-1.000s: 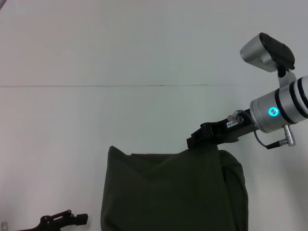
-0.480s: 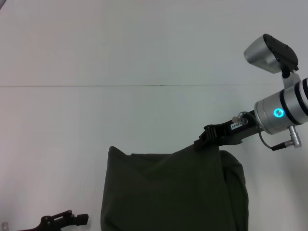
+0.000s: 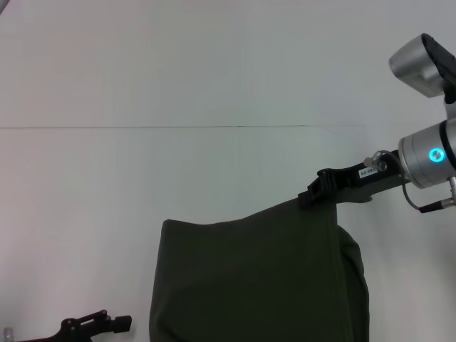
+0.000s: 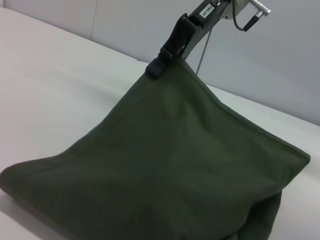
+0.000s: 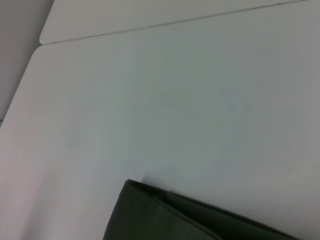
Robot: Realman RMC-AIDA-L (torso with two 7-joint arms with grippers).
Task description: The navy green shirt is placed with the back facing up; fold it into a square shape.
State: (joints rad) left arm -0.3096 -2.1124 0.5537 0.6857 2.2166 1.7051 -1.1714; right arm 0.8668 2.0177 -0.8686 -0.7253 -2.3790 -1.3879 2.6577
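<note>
Olive-green, one navy green shirt [image 3: 249,278] hangs pinched in right gripper [image 3: 311,198]; left gripper [image 3: 117,324] unclear.

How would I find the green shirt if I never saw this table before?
Look at the big white table. Near its front edge lies the navy green shirt, a dark, plain cloth, the only dark shape on the white. One far corner is lifted, pinched by the right gripper; the left gripper waits beside it.

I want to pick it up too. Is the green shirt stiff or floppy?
Probably floppy: the shirt hangs in a slanted sheet from the right gripper holding one corner. Likely light, since one pinch lifts it. The left gripper sits low, apart.
</note>
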